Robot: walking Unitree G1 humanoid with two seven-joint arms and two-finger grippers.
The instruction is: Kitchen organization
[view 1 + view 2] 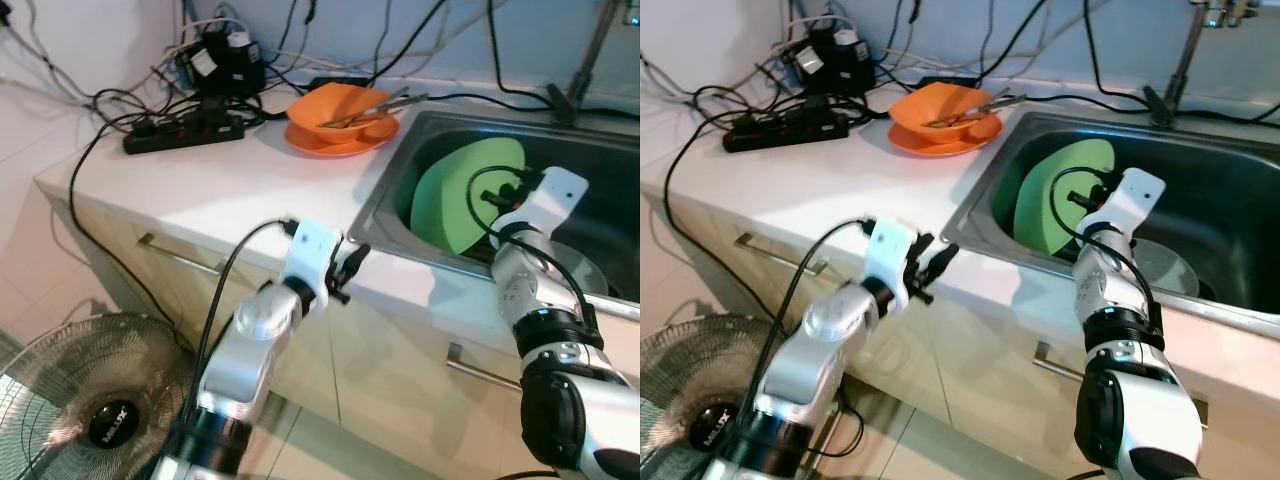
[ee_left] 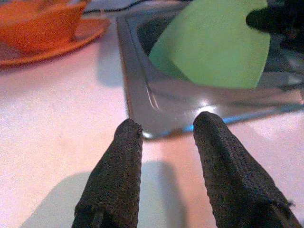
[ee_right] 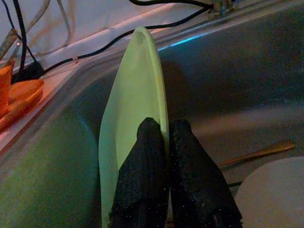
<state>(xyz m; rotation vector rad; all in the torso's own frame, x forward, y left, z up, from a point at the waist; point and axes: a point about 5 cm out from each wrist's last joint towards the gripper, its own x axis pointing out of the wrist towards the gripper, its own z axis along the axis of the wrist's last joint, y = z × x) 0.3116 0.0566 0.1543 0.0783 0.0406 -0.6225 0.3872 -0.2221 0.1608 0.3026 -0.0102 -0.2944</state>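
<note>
A light green plate (image 1: 455,195) stands on edge inside the steel sink (image 1: 380,205), leaning toward the sink's left wall. My right gripper (image 3: 161,126) is down in the sink, shut on the rim of the green plate (image 3: 128,109), one finger on each face. My left gripper (image 1: 352,265) hovers open just above the white counter by the sink's front left corner, nothing between its fingers (image 2: 121,166). An orange bowl (image 1: 340,105) holding utensils sits on an orange plate (image 1: 335,142) on the counter to the left of the sink.
A pale round dish (image 1: 585,270) and a thin utensil (image 3: 256,153) lie on the sink bottom. A black power strip (image 1: 185,130) with tangled cables occupies the counter's back left. The faucet (image 1: 580,60) rises behind the sink. A floor fan (image 1: 90,400) stands below left.
</note>
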